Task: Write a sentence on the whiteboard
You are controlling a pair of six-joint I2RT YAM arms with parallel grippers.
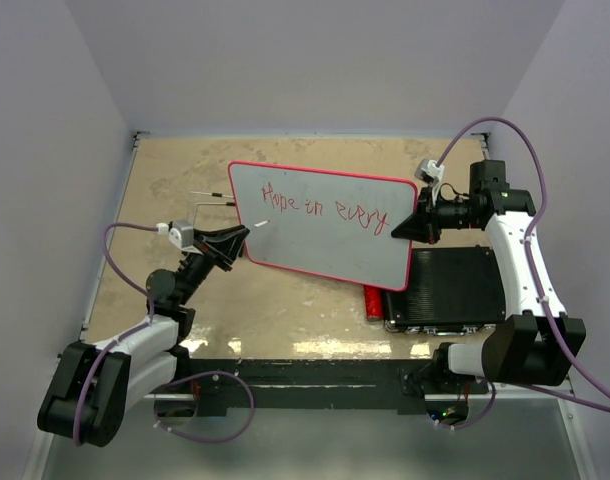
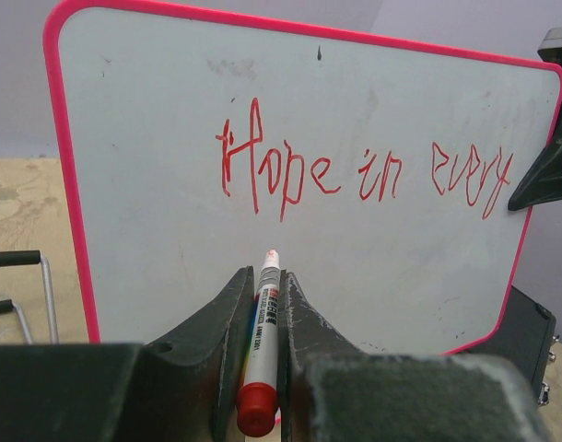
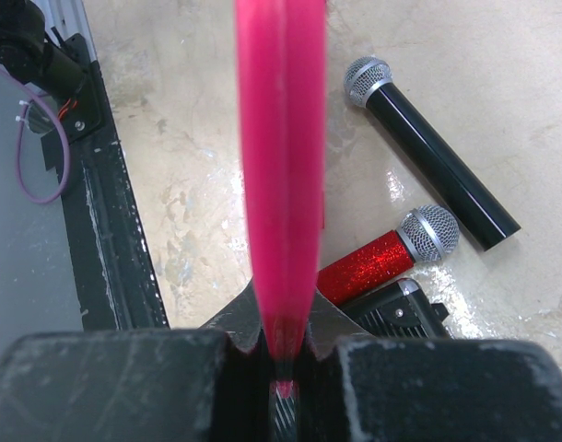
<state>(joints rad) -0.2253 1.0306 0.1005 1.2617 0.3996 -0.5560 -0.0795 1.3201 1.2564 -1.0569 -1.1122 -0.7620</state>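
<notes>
The whiteboard (image 1: 325, 225), white with a red frame, is held up tilted over the table. My right gripper (image 1: 410, 225) is shut on its right edge, and the right wrist view shows the frame (image 3: 281, 166) edge-on between the jaws of that gripper (image 3: 283, 318). The sentence (image 2: 355, 170) reads "Hope in every" in red. My left gripper (image 2: 267, 276) is shut on a red-capped white marker (image 2: 263, 341). Its tip points at the board (image 2: 170, 138) just below the "H". I cannot tell whether the tip touches the board.
A black ribbed case (image 1: 455, 290) lies under the board's right side. A red glitter microphone (image 3: 382, 258) and a black microphone (image 3: 438, 157) lie on the table beneath the board. A thin wire stand (image 1: 210, 200) stands left of the board.
</notes>
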